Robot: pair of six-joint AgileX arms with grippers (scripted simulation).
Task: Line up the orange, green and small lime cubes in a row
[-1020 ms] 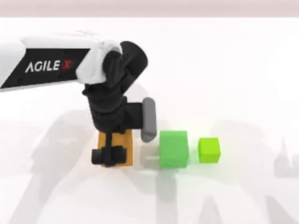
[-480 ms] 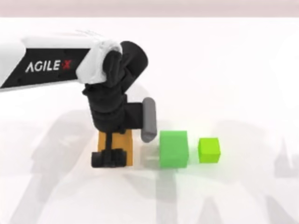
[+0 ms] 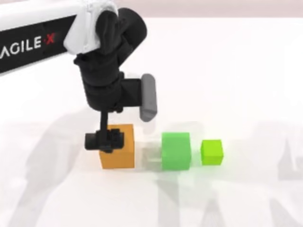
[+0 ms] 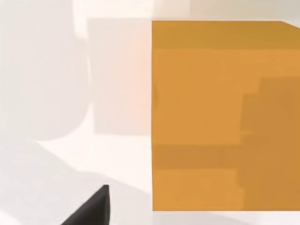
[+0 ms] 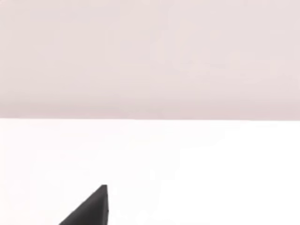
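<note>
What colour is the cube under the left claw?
Plain matte orange cube; clearest in the left wrist view.

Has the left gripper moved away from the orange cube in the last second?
Yes. The left gripper has shifted toward the top view's upper left, off the near edge of the orange cube, which stays beside the green cube.

A plain white counter (image 3: pixel 246 71) fills nearly the whole top view, smooth and unmarked, with no visible edges at its left, right or near sides. Along its far edge runs a narrow band of pale pinkish-grey wall (image 3: pixel 213 8), flat and featureless. The light is bright and even, washing the far half of the counter to almost pure white. Soft grey shadows (image 3: pixel 47 189) spread over the near half, broad and blurred, some as tapering streaks. In the right wrist view the same pale wall (image 5: pixel 150 56) takes up the upper half, meeting the white counter (image 5: pixel 197 168) along a straight horizontal line
</note>
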